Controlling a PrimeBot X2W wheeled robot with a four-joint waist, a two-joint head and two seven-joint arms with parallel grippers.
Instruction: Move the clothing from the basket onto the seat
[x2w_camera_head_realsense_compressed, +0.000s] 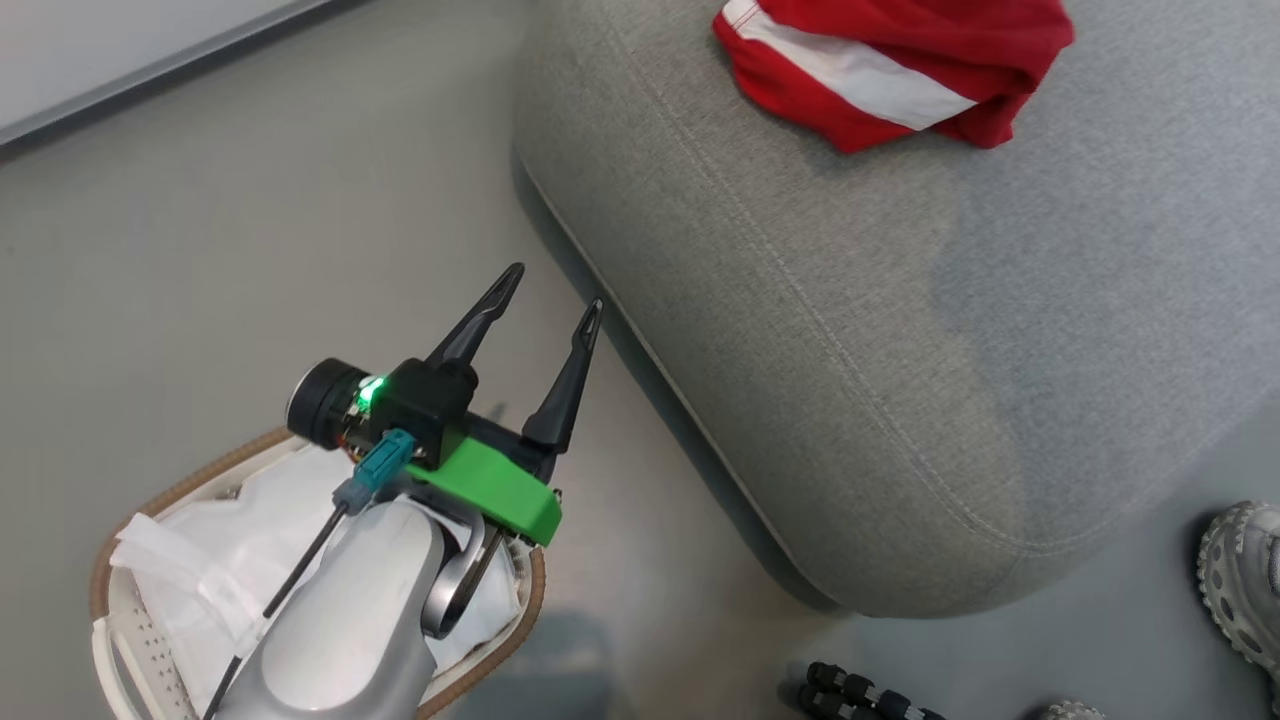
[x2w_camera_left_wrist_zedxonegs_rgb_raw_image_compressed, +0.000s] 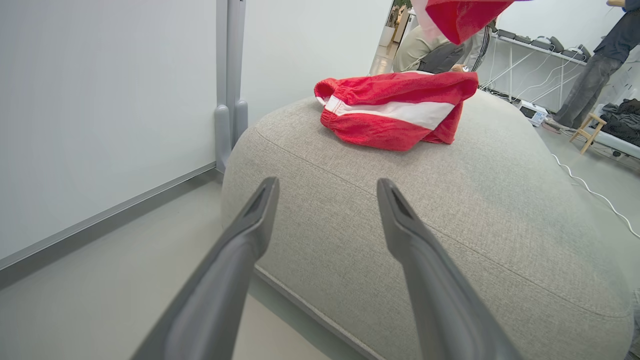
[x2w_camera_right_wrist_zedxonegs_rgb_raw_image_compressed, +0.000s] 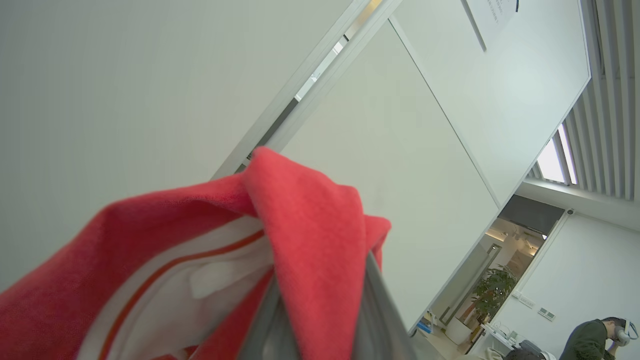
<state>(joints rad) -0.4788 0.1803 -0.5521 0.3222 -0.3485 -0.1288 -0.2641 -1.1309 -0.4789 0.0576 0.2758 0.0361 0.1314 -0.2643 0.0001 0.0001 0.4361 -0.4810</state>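
Clothing: first red garment (x2w_camera_head_realsense_compressed: 890, 70) is lying on the far part of the seat (x2w_camera_head_realsense_compressed: 900, 350), well apart from the basket (x2w_camera_head_realsense_compressed: 190, 490). Its white stripe is running roughly left to right, so the long axis is lying across the seat; the gathered, white-trimmed end is pointing left.

Second red garment (x2w_camera_right_wrist_zedxonegs_rgb_raw_image_compressed: 300, 240) is hanging off the right tool (x2w_camera_right_wrist_zedxonegs_rgb_raw_image_compressed: 320, 280), whose fingers are pressed together and pinching a fold of it. In the left wrist view its lower corner (x2w_camera_left_wrist_zedxonegs_rgb_raw_image_compressed: 462, 17) is dangling above the first one, pointing down; long axis is probably hanging near vertical.

Left tool (x2w_camera_head_realsense_compressed: 555, 288) is hovering over the floor between basket and seat, fingers spread wide, carrying nothing and pointing at the seat's near-left edge.

The basket is sitting near left on the floor, with white liner cloth (x2w_camera_head_realsense_compressed: 230, 540) showing and no red; the left forearm is covering part of it, so I cannot tell about that corner.

Progress, judged: one piece is delivered and one is in the air, not yet set down. What is remaining is lowering and releasing it on the seat, then checking the covered part of the basket.
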